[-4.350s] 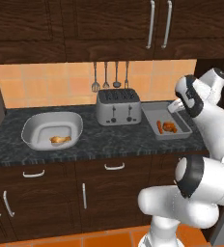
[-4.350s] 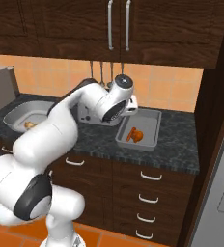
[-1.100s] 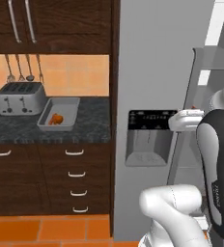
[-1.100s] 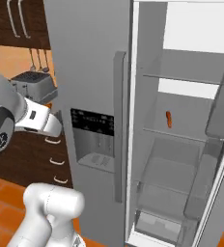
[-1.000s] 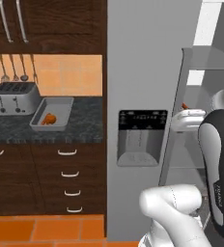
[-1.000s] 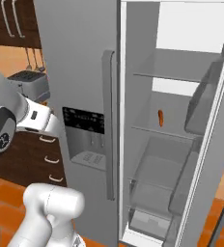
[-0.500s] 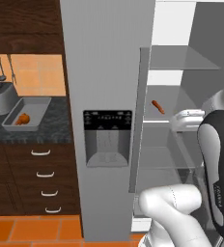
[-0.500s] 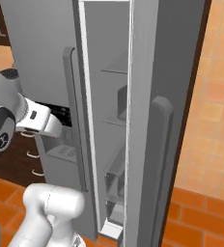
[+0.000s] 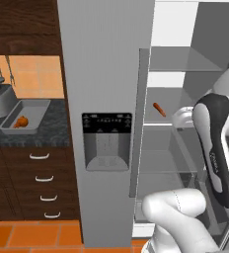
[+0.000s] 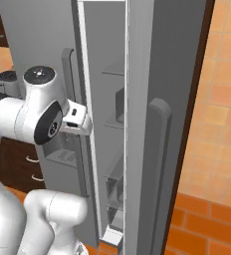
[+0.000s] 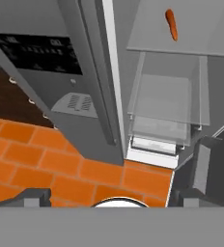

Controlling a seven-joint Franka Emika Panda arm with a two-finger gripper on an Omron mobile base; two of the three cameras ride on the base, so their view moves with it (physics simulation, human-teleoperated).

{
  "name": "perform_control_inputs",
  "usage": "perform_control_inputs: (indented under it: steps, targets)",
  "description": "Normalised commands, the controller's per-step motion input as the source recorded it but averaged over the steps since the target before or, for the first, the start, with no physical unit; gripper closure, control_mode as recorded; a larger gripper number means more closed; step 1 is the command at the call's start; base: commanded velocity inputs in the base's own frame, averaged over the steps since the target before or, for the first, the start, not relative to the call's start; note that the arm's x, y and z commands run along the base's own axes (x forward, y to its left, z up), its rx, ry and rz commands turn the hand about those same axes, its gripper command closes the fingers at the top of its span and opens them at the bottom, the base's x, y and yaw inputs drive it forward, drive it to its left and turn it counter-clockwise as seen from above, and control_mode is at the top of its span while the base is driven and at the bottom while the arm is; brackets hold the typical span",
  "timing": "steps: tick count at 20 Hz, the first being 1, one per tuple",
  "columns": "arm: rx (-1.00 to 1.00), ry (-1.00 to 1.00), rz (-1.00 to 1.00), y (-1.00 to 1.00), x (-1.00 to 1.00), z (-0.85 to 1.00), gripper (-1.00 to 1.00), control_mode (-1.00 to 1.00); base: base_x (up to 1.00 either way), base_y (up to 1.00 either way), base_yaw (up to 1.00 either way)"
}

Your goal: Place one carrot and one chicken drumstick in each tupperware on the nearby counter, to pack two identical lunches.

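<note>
One carrot (image 11: 171,24) lies alone on a glass shelf (image 11: 181,43) of the open fridge (image 9: 106,59), a thin, tapered orange stick. My gripper (image 11: 111,195) hangs empty before it, fingers (image 11: 201,166) spread wide, likely readied for the pickup. Farther off, the rectangular tupperware (image 9: 35,106) waits on the counter (image 9: 57,123), food inside.

Thin orange carrot (image 9: 159,109) lies tilted on a glass fridge shelf (image 9: 161,121). Light-grey rectangular tupperware (image 9: 35,117) on dark worktop (image 9: 57,128) holds orange-brown food (drumstick, carrot indistinct) (image 9: 20,122).
</note>
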Motion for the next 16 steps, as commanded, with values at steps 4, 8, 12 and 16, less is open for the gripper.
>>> perform_control_inputs:
  steps: [4, 8, 12, 16]
  targets:
    - [0.0, 0.04, 0.0, -0.12, 1.0, -1.0, -1.0, -1.0, 0.0, 0.0, 0.0]
    - [0.03, -0.28, 0.0, -0.63, 0.98, -0.87, -1.0, -1.0, 0.0, 0.0, 0.0]
    - [-0.17, -0.62, 0.02, -0.29, 1.0, -0.78, -1.0, -1.0, 0.0, 0.0, 0.0]
    - [-0.08, -0.32, 0.14, -0.49, 1.0, 0.55, -1.0, -1.0, 0.0, 0.0, 0.0]
